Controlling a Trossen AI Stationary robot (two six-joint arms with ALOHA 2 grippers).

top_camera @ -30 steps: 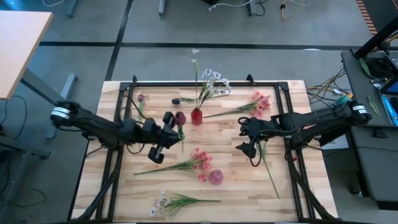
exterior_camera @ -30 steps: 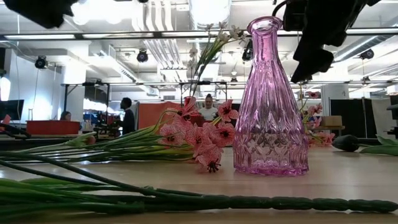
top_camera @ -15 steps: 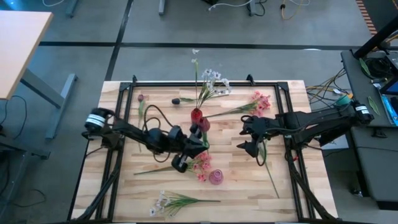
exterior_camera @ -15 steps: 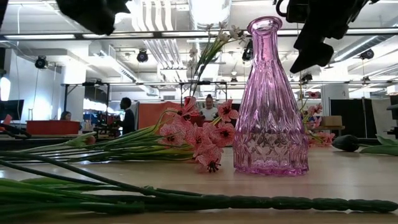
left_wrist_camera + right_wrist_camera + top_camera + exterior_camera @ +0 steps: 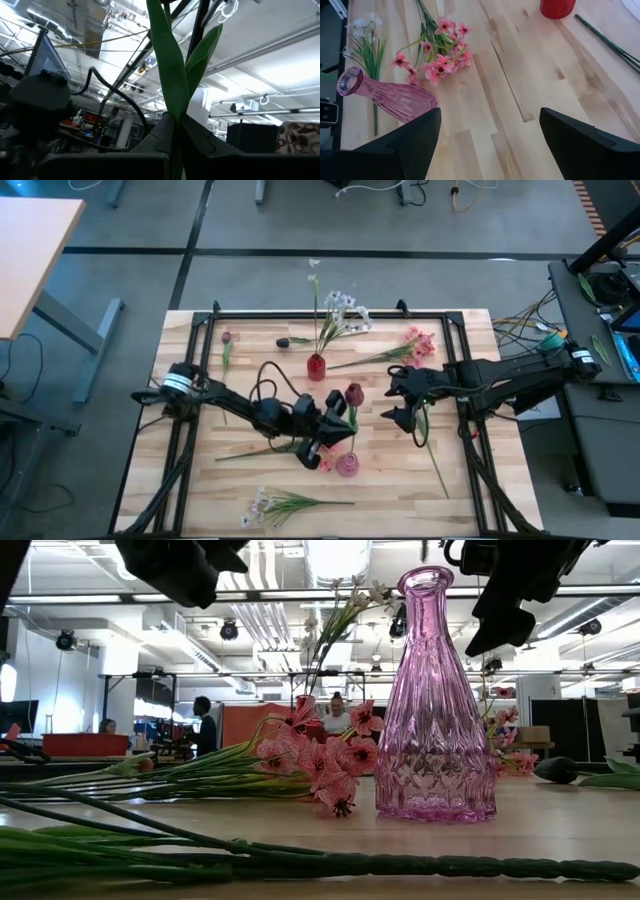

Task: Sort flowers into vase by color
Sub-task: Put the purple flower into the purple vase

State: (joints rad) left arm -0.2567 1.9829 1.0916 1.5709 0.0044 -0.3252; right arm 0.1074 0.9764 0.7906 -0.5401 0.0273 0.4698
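Note:
My left gripper (image 5: 337, 424) hangs over the table's middle, just beyond the pink glass vase (image 5: 347, 465), and is shut on a dark red tulip (image 5: 354, 393). In the left wrist view the gripper (image 5: 172, 134) points up toward the ceiling. My right gripper (image 5: 398, 406) is open and hovers right of centre, holding nothing. The red vase (image 5: 316, 367) stands farther back with a white spray (image 5: 340, 310) in it. A pink cluster (image 5: 322, 442) lies on its side beside the pink vase. My left gripper pinches the tulip's green stem at its leaves (image 5: 173, 112) between the two fingers. The stem and leaves run upward out of the fingers, with the bud (image 5: 354, 393) above. The flower is lifted clear of the table.
Another pink cluster (image 5: 417, 345) lies far right, a white spray (image 5: 272, 505) near the near edge, a bare green stem (image 5: 433, 452) under my right arm, and two dark buds (image 5: 226, 338) (image 5: 283, 341) lie far left. A black frame (image 5: 300, 315) borders the table.
My left gripper has carried the red tulip from beside the red vase toward the table's right and near edge, ending close to the pink vase. The flower stayed lifted in the shut fingers. The right arm barely moved.

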